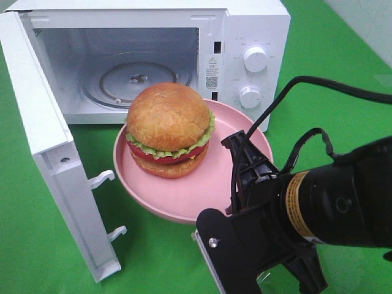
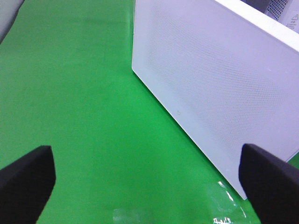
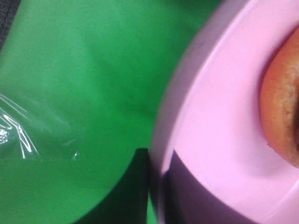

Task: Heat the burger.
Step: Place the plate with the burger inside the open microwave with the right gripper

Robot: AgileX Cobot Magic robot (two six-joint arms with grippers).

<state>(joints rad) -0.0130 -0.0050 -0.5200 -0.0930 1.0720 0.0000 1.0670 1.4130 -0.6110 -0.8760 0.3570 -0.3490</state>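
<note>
Only a sliver of the round golden-bunned burger (image 1: 169, 128) shows in the right wrist view; from above it sits whole on the flat pink round plate (image 1: 177, 205), just before the open white microwave (image 1: 257, 30). The right gripper (image 1: 240, 150), angled in low, is clamped on the plate's rim, covering part. The left gripper (image 2: 147, 186), unseen from above, hangs wide and empty beside the white microwave door (image 2: 210, 84).

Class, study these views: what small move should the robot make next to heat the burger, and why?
Probably ease the pink plate forward into the microwave, towards the glass turntable. The right gripper is shut on the plate's rim, the burger sits on the plate, the door stands open, and the plate is just outside the cavity.
</note>
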